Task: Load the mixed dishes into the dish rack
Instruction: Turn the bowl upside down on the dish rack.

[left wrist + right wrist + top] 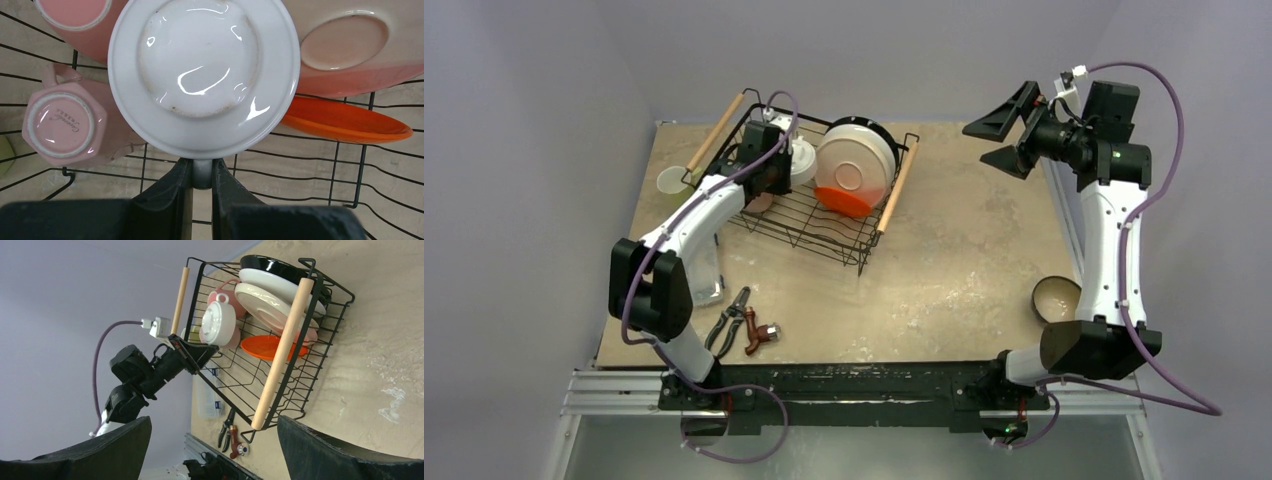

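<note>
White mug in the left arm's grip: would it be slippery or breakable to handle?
Probably slippery: the white mug shows bright glossy reflections, and the left end effector pinches only a small part at its edge, so it could swing. Likely fragile, since it looks like glazed ceramic. A pink mug lies right beside it in the dish rack, so a knock might chip either.

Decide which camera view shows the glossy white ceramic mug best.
Left wrist: the glossy white ceramic mug fills the frame, base toward the camera, the left gripper's jaws shut on it. Right wrist shows it small, with its handle; top external shows only part of it beside the left arm.
</note>
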